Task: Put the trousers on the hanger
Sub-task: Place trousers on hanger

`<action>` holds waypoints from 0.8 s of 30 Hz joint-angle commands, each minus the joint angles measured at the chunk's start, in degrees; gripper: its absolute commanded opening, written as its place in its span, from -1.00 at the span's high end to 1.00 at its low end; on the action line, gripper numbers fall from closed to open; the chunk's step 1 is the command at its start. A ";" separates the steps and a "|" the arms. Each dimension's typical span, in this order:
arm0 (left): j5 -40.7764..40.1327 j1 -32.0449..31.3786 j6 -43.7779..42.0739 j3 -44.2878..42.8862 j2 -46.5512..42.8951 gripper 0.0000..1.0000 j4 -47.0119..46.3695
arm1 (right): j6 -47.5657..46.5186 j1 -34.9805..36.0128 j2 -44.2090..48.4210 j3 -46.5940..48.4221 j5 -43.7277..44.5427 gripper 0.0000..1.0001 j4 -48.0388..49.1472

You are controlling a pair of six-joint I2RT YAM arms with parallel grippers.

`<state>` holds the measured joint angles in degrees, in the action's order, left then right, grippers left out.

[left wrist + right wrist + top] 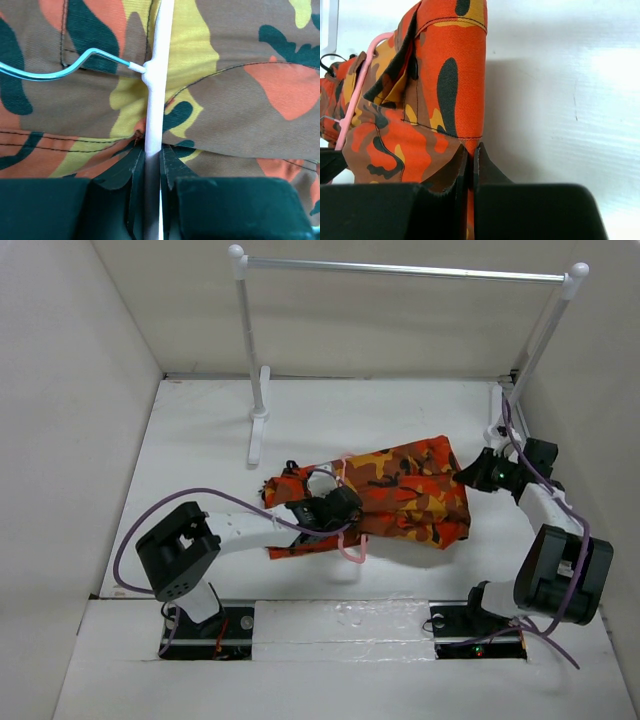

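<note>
The camouflage trousers [400, 490] lie folded across the middle of the table. The pale pink hanger [352, 548] runs under and over them, its lower end sticking out at the front. My left gripper [335, 508] is shut on the hanger's bar [157, 90], with its metal hook [60, 67] curving left over the cloth [240, 60]. My right gripper [468, 478] is shut on the right edge of the trousers [455, 75]; the hanger [360, 85] shows at the far left of that view.
A rack with white posts [250, 350] and a silver rail [400, 270] stands at the back of the table. White walls enclose the table on the left, right and back. Purple cables [180, 505] loop from both arms.
</note>
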<state>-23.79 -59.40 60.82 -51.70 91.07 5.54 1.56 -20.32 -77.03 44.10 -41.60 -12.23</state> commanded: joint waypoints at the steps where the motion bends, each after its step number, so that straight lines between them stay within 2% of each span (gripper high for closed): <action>1: -5.92 3.05 1.41 4.06 -0.27 1.00 12.48 | -4.90 -6.30 0.74 3.55 7.42 1.00 1.68; 5: -2.84 3.06 1.50 4.07 -0.28 1.00 8.45 | -7.27 -5.18 0.14 1.87 10.13 1.00 1.60; 9: -1.17 2.44 0.19 -0.06 2.18 1.00 7.38 | -8.77 -2.55 -3.56 -0.66 9.26 1.00 1.67; 14: -1.52 -0.89 -0.87 -8.93 5.87 1.00 7.99 | -8.33 -2.01 -0.05 -2.44 10.84 0.95 0.29; 15: -2.22 -1.59 -1.66 -9.90 6.05 1.00 7.99 | -8.85 -2.01 0.65 -2.00 11.19 0.80 -0.86; 16: -3.44 -2.12 -1.75 -11.30 6.23 1.00 8.17 | -9.21 -1.14 2.49 -0.52 11.98 0.38 -1.82; 17: -4.06 -2.65 -1.75 -11.84 6.23 1.00 8.61 | -9.38 -0.35 3.55 0.37 12.42 0.14 -4.27; 18: -4.33 -3.44 -1.75 -12.54 6.14 1.00 8.70 | -10.08 0.62 4.60 1.25 13.21 -0.19 -5.86; 22: -6.69 -5.81 -2.37 -14.12 3.60 1.00 8.26 | -9.13 8.94 11.80 3.72 15.49 -0.36 -10.09; 24: -7.32 -7.04 -3.68 -14.83 1.92 1.00 6.77 | -4.92 16.23 20.31 1.27 14.11 -0.25 -8.01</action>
<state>-26.55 -64.84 58.70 -63.57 97.58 11.22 -6.48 -11.35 -65.08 45.74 -27.66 -20.29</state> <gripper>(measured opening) 0.053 0.675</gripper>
